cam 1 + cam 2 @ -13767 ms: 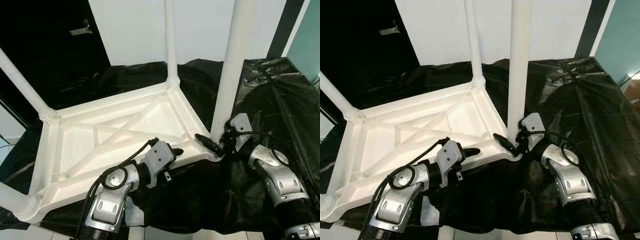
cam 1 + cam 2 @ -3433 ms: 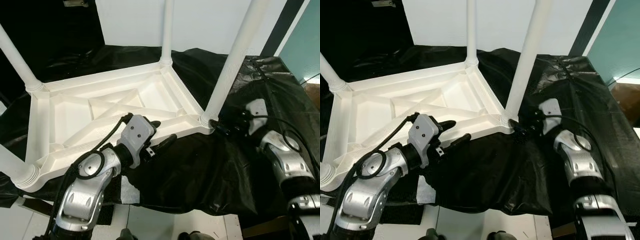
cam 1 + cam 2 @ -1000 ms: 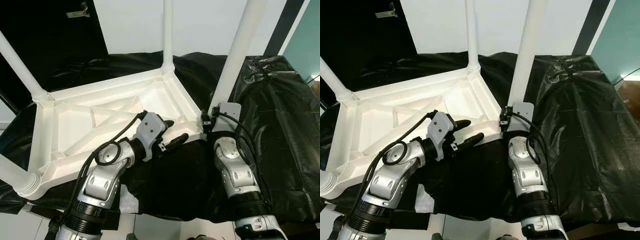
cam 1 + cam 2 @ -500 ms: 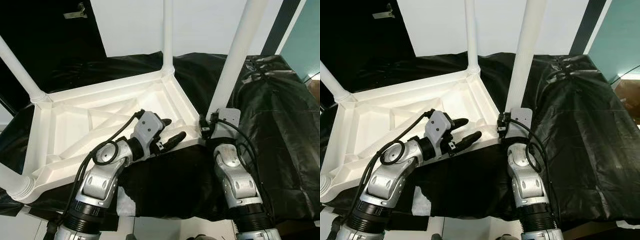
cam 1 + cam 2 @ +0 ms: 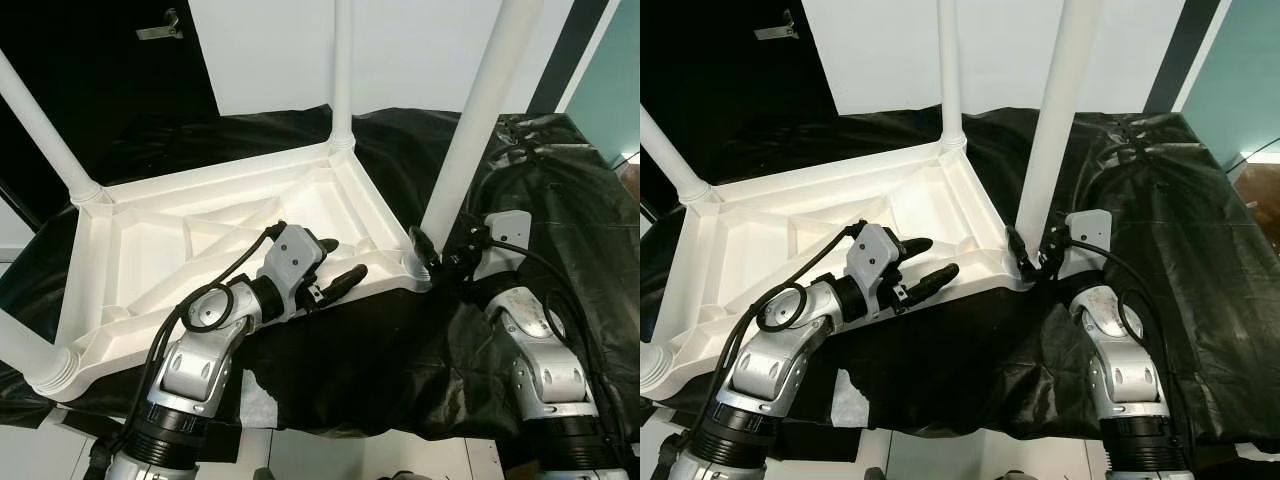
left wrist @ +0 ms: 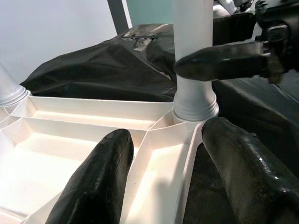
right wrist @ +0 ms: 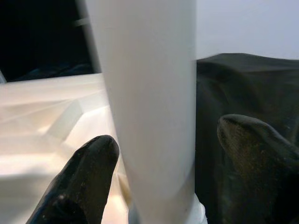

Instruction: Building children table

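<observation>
A white plastic children's table [image 5: 200,215] lies upside down on a surface covered by a black sheet [image 5: 560,180], with its legs pointing up. My left gripper [image 5: 345,257] is open and straddles the table's near rim [image 6: 159,154], one finger inside the frame and one outside. My right gripper [image 5: 1032,250] is open at the base of the near right leg [image 5: 470,130]. In the right wrist view that leg [image 7: 149,93] stands between the two fingers [image 7: 79,177]. One right finger [image 6: 219,60] crosses in front of the leg's socket.
Three other legs rise from the table: the far one [image 5: 342,70], the left one [image 5: 45,140] and the near left one [image 5: 20,350]. The sheet's front edge hangs over a tiled floor [image 5: 330,455]. A white wall stands behind.
My right forearm has swung out to the right, and its gripper now reaches the leg's base from the right side. The left gripper stays on the rim.
</observation>
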Available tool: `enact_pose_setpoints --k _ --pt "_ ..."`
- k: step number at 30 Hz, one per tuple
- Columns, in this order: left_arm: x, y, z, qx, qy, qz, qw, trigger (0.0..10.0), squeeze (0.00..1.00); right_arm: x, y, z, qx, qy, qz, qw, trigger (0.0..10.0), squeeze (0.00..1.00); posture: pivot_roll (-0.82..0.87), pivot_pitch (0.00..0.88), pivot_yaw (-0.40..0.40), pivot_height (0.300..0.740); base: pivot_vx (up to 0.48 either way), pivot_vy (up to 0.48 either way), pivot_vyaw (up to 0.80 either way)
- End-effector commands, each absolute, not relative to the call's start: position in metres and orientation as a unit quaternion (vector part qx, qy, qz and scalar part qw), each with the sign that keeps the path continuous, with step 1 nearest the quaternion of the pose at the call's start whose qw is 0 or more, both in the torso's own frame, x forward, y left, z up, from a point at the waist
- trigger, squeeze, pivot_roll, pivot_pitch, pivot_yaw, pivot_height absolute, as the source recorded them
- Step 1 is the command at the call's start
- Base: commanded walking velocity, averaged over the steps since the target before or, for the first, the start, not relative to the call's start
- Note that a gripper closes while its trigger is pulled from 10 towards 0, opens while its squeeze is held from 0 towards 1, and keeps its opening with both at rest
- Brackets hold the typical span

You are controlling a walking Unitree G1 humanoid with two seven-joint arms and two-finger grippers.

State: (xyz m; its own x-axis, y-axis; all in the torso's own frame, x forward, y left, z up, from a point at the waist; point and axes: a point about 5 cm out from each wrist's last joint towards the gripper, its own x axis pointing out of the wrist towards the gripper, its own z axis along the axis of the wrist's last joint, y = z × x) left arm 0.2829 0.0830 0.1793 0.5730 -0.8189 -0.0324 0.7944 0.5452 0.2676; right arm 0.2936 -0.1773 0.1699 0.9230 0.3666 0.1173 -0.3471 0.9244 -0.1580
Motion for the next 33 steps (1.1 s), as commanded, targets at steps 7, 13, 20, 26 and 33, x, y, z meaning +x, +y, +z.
enact_pose_setpoints --k 7,13,20,26,33 --pt "0.28 0.08 0.176 0.128 -0.043 -0.461 0.877 10.0 0.0 0.313 -0.179 0.161 -0.101 -0.041 0.307 0.946 10.0 0.0 -0.05 0.029 0.047 0.74 0.0 0.0 0.0" --pt "0.279 0.08 0.177 0.126 -0.042 -0.47 0.872 10.0 0.0 0.331 -0.174 0.16 -0.116 -0.023 0.345 0.931 10.0 0.0 -0.04 0.017 0.039 0.74 0.0 0.0 0.0" --pt "0.277 0.079 0.176 0.134 -0.043 -0.472 0.87 10.0 0.0 0.344 -0.17 0.156 -0.124 -0.012 0.381 0.916 0.0 0.0 -0.02 0.004 0.025 0.74 0.0 0.0 0.0" --pt "0.275 0.082 0.175 0.134 -0.042 -0.464 0.875 10.0 0.0 0.342 -0.175 0.145 -0.124 0.003 0.364 0.923 0.0 0.0 -0.01 0.002 0.013 0.74 0.0 0.0 0.0" --pt "0.274 0.081 0.172 0.134 -0.042 -0.464 0.875 10.0 0.0 0.341 -0.18 0.138 -0.12 0.008 0.245 0.962 4.9 0.0 -0.03 0.0 0.016 0.74 0.0 0.0 0.0"
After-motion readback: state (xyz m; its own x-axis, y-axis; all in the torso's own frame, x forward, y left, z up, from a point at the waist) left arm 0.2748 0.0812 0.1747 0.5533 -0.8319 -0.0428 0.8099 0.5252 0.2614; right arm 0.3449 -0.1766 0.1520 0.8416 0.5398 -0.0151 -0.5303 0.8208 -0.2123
